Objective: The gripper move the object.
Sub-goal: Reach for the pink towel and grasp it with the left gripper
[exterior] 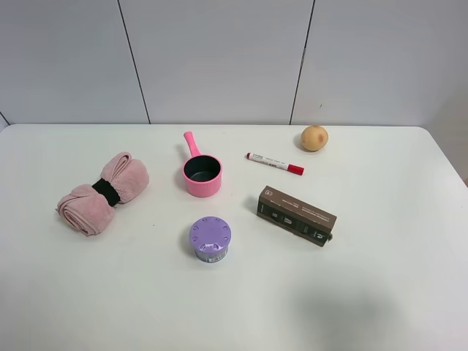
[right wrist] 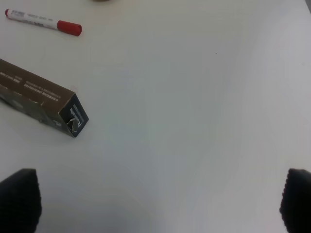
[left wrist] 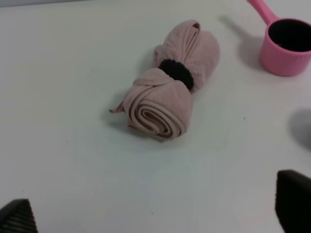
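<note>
While the left jaws are hanging wide open and empty, the pink towel [left wrist: 167,104] is lying on the desk [left wrist: 63,145] ahead of them, untouched, so I'm guessing it's approaching and needing to drop over the band [left wrist: 177,74].

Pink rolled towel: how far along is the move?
Nothing looks done: the pink rolled towel lies untouched on the table, apart from the pink saucepan. In hand: the left gripper faces it, fingers open and empty. To do: closing in, grasping, moving it.
</note>
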`<state>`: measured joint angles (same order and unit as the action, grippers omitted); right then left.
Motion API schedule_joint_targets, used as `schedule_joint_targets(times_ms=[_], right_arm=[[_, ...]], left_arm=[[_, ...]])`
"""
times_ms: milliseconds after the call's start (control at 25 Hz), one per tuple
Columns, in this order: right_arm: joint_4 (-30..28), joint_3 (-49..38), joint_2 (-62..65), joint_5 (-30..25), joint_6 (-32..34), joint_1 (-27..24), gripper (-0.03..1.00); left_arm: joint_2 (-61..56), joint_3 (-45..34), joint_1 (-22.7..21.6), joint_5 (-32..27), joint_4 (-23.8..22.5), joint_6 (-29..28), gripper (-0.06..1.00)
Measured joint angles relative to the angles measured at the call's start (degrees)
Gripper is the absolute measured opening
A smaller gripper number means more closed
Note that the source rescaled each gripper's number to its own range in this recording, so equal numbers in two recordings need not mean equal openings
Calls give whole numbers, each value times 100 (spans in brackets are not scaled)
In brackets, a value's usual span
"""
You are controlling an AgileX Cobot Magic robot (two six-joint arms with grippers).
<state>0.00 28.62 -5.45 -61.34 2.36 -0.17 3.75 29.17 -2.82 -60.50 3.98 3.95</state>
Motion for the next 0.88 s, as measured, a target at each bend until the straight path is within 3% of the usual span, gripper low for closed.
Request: schedule_joint_targets(times_ms=[880], right_arm=[[0, 0, 0, 0, 0, 0, 100]], left_arm=[[0, 0, 0, 0, 0, 0, 100]])
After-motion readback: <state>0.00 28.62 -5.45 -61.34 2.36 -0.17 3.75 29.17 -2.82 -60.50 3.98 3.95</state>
